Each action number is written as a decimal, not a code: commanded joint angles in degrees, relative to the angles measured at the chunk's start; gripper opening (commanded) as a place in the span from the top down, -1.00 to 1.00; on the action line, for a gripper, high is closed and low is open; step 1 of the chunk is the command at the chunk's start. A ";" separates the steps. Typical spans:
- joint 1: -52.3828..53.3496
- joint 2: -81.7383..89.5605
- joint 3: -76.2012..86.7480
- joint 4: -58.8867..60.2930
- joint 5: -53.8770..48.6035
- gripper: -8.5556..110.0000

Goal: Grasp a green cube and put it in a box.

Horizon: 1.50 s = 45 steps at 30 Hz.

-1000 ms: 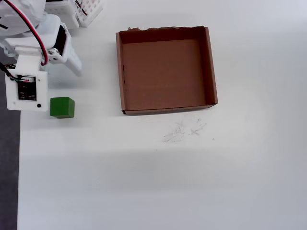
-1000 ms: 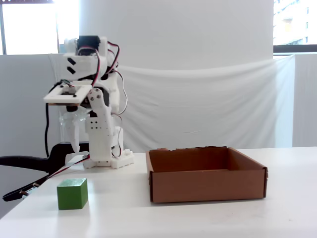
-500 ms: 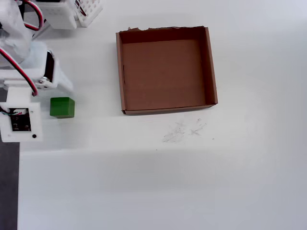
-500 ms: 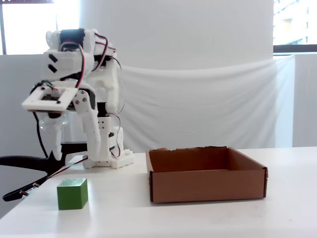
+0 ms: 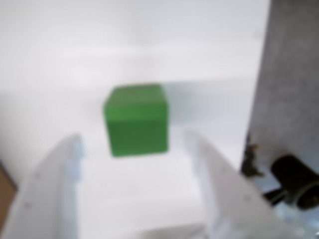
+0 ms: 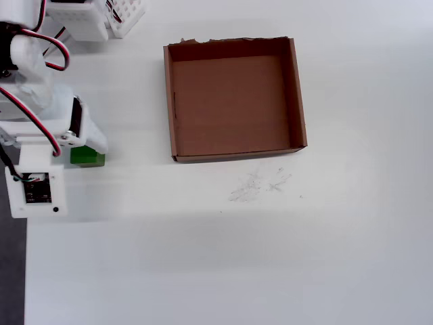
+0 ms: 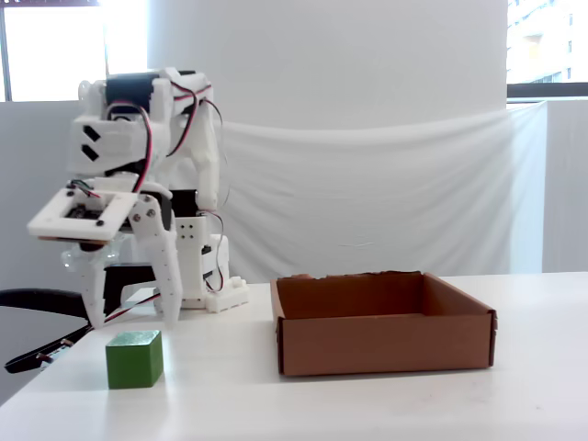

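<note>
The white fingers are standing wide open and gripping nothing, hanging just above the green cube. The cube is sitting on the white surface, showing between and beyond the fingertips in the wrist view. The cardboard box is lying well apart from the fingers, holding nothing.

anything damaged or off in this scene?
Only minor things: the shallow brown cardboard box has a ragged, torn far wall edge in the overhead view, and faint scuff marks mar the white table just in front of it. The small green cube sits upright, intact.
</note>
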State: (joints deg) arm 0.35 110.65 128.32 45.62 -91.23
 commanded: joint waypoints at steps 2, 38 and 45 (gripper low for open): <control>0.44 -0.70 0.79 -3.69 -1.85 0.38; -2.99 -7.91 2.20 -13.27 1.93 0.60; -2.99 -7.47 1.85 -12.13 2.02 0.62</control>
State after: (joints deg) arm -1.93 102.48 131.84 33.05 -89.30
